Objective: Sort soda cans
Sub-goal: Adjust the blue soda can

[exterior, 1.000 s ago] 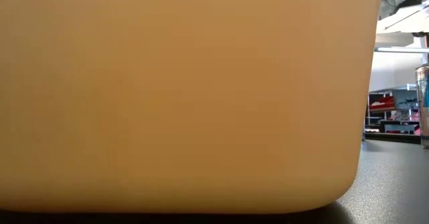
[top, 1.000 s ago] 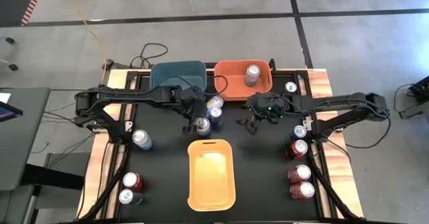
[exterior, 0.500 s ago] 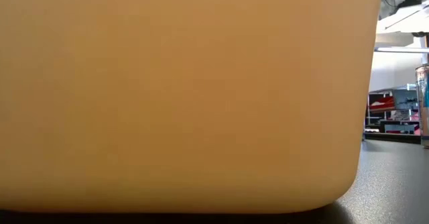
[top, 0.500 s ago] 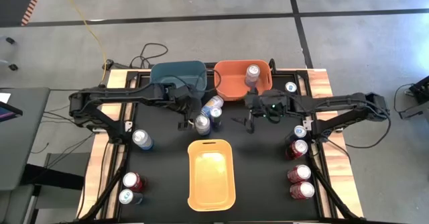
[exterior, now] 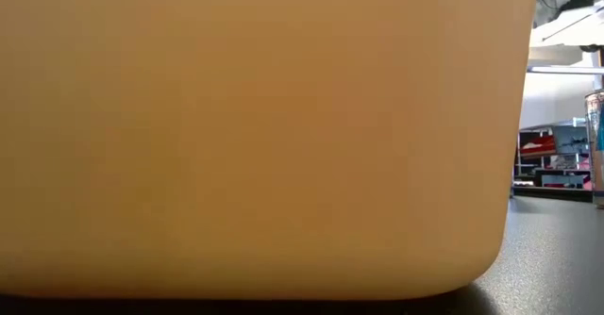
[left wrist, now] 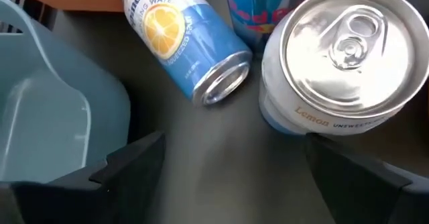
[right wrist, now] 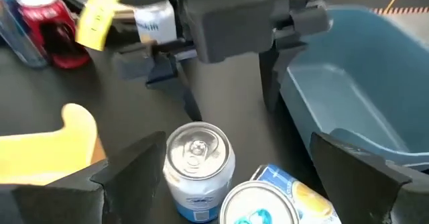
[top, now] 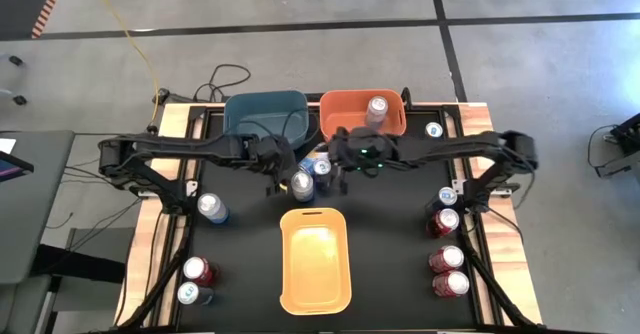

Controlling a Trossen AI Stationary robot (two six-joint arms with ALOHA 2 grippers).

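Item: upright blue can [top: 301, 184] at frame centre, just above the yellow bin [top: 315, 259]; I keep left gripper [top: 284, 179] fingers spread, centring before clenching, while right gripper [top: 340, 177], also spread, crowds close.

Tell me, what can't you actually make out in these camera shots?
- Low view: the yellow bin fills nearly the whole picture and hides the table, both arms and most cans; only a sliver of one can shows at the edge.
- High view: the can labels are too small to read, and both grippers' fingers are lost among the arms and the middle cans.
- Left wrist view: the upright blue can is cut off by the picture's edge.
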